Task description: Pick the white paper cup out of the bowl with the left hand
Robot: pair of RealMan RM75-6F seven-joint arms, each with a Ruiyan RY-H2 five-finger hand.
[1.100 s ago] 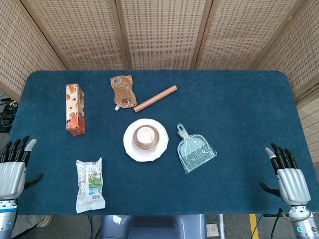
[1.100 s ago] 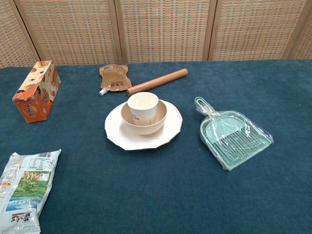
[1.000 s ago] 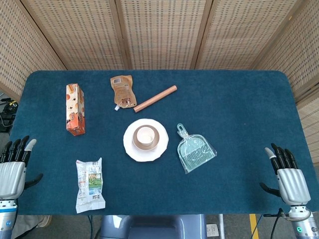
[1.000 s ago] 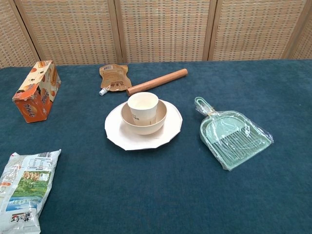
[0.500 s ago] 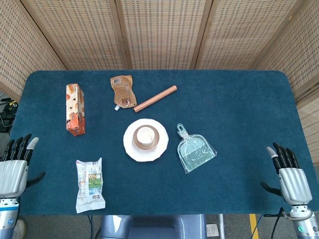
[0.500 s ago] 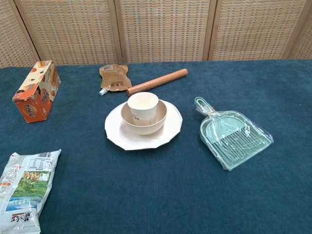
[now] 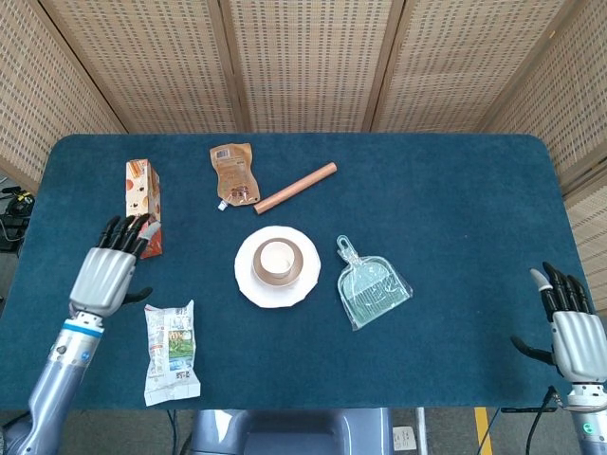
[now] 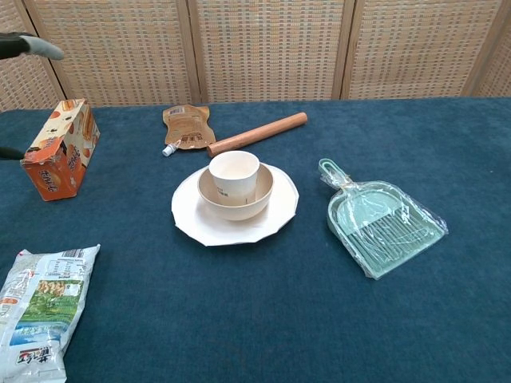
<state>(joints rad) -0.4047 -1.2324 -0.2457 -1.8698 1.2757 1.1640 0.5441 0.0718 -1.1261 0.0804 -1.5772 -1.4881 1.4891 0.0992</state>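
Lying nearest on the blue worktop [image 7: 455, 218], at its front-left, is a snack bag [image 7: 172, 352] in clear and white film with a green picture; its print is too small to read. The right robot hand [image 7: 571, 326] sits at the front-right corner, fingers spread and holding nothing. The left robot hand [image 7: 110, 266] hangs over the left part of the worktop, just behind the bag, fingers apart and empty, their tips overlapping the near end of the carton in the head view; whether they touch it I cannot tell. In the chest view only fingertips [image 8: 30, 45] show at the upper left.

Mid-worktop, the cup [image 8: 234, 175] stands upright in the bowl [image 8: 235, 204], which rests on a white plate [image 8: 236, 226]. The cup's side carries a small dark mark, unreadable. Just right of the plate lies a green dustpan [image 8: 382, 227] wrapped in clear plastic, handle pointing away.

Further back on the left lies an orange carton [image 8: 61, 148] with pictures but no legible words. Behind the plate lie a brown spouted pouch [image 8: 185, 127], label unreadable, and a wooden rod [image 8: 257, 133] set at a slant.
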